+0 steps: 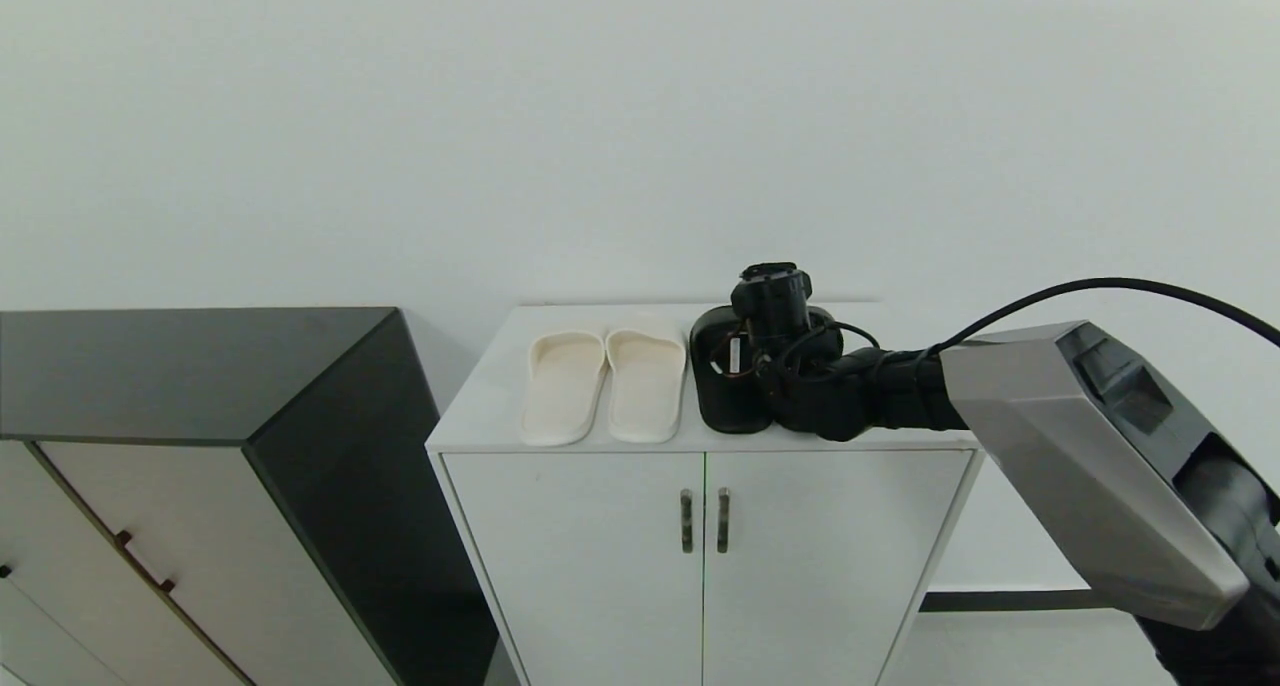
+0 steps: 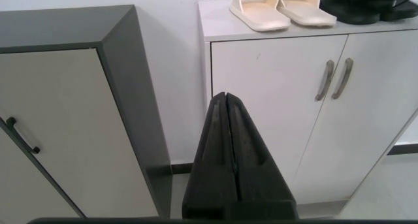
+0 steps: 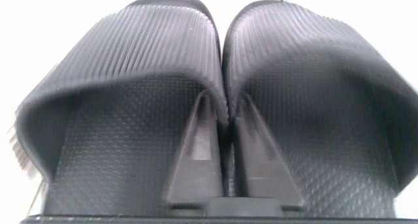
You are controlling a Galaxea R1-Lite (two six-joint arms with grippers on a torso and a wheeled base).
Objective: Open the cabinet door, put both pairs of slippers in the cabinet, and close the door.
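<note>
White cabinet [image 1: 820, 546] is standing against the wall with both doors sitting shut and the two upright handles [image 1: 704, 520] lying side by side at the centre seam. Both pairs are resting on the cabinet top. The cream slippers [image 1: 605, 384] are lying side by side toward the robot's left, and the black slippers [image 1: 725, 386] are sitting just beside them on the right, nearly touching. The right arm is stretching across the top of the cabinet, its wrist hanging over the black pair. In the right wrist view, the right hand [image 3: 225, 152] is pinching the two adjoining inner strap edges of the black slippers together. One finger [image 3: 196, 152] is sitting inside each slipper, with the fingers drawn close on the ribbed straps between them. The left hand [image 2: 230, 139] is hanging in front of the cabinet, at about the level of its top. Its fingers are pressing flat against each other and carrying nothing. A dark-topped sideboard [image 1: 200, 376] with pale drawer fronts is standing to the left of the white cabinet, a narrow gap separating the two.
</note>
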